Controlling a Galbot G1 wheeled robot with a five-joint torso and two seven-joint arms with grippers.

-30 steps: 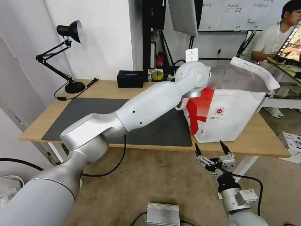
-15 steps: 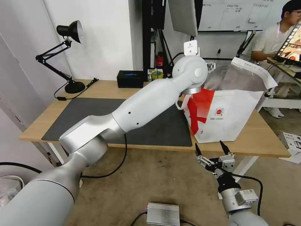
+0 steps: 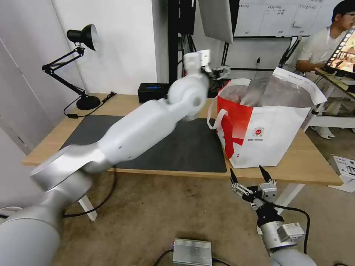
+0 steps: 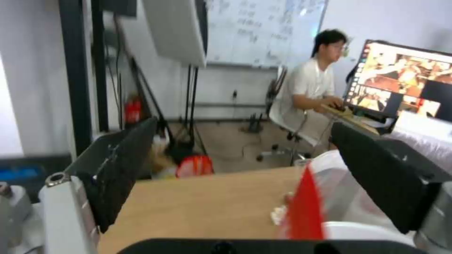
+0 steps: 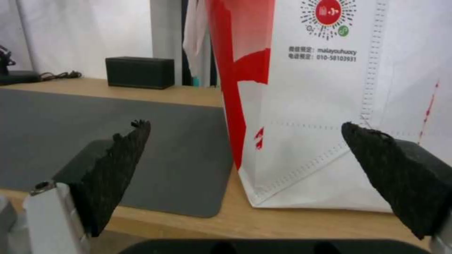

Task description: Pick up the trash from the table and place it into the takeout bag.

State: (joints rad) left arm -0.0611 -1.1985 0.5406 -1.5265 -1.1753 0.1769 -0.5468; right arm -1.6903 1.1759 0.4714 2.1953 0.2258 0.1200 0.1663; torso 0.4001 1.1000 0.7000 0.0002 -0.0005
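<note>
The counter carries one dark mat and, at its right end, one takeout bag, standing upright with its mouth open and its long side running left to right. The left pincer hangs above the counter just left of the bag's near rim, jaws apart and empty, so the bag lies to its right and a little below; this arm is the nearer one. The right pincer waits below the counter's front edge under the bag, jaws apart; one tissue lies beside the bag.
</note>
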